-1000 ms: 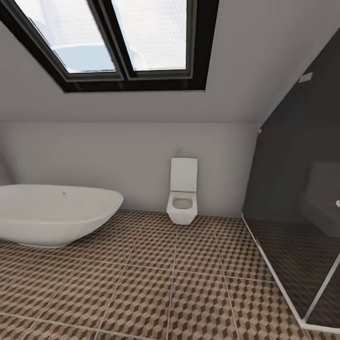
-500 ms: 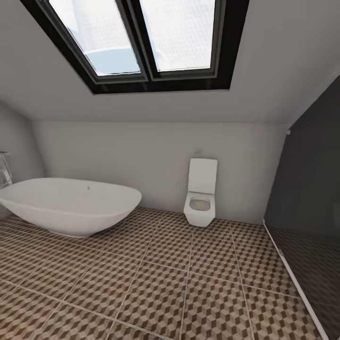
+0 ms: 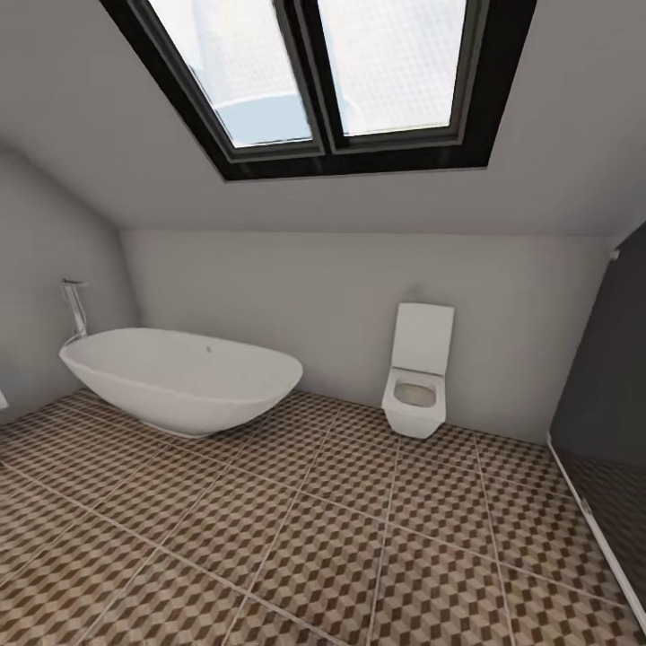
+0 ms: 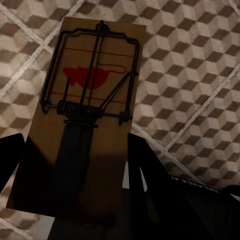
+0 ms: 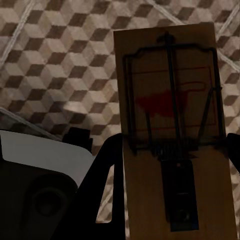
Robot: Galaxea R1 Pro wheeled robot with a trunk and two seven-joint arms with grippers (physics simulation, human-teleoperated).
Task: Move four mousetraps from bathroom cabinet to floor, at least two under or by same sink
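Firmly, the left end effector (image 4: pixel 75 175) gripped a mousetrap (image 4: pixel 85 110) between its dark fingers (image 4: pixel 145 170), the wooden slab with its red mouse print and wire bar held above the bathroom floor (image 4: pixel 200 65). Likewise the right end effector (image 5: pixel 175 185) clamped a second mousetrap (image 5: pixel 175 130) over the same cube-patterned tiles. Farther out, in the head view, the bathroom floor (image 3: pixel 296 529) ran to a white oval bathtub (image 3: pixel 184 381), a wall-hung toilet (image 3: pixel 417 372) and a black-framed skylight (image 3: pixel 332 81).
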